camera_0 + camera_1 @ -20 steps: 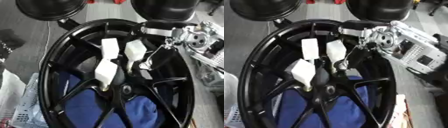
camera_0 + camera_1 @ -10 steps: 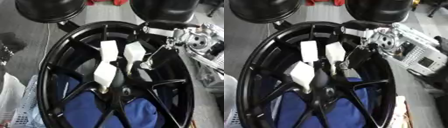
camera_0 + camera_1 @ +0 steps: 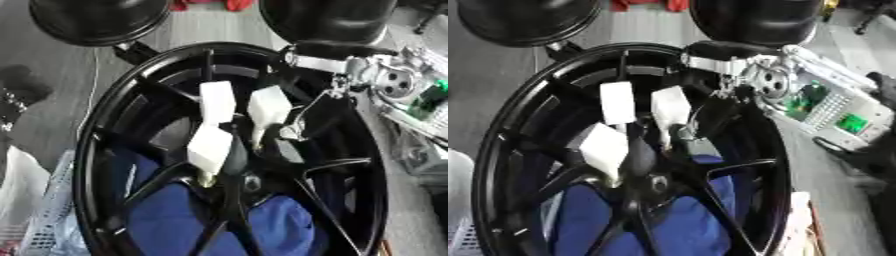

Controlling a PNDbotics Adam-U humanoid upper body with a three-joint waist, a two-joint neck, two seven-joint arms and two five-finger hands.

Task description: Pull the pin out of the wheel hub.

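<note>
Black wheel (image 3: 105,165) lies flat over blue cloth (image 3: 166,220). Right robot hand (image 3: 241,125), fingers spread wide, reaches over spokes, pinching nothing. Left hand partly in sight at left edge.

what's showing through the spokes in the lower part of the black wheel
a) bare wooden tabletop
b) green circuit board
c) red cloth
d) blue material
d) blue material fills the gaps between the spokes in the lower half of the black wheel, below the hub where the white-tipped fingers of the robot hand reach in.
</note>
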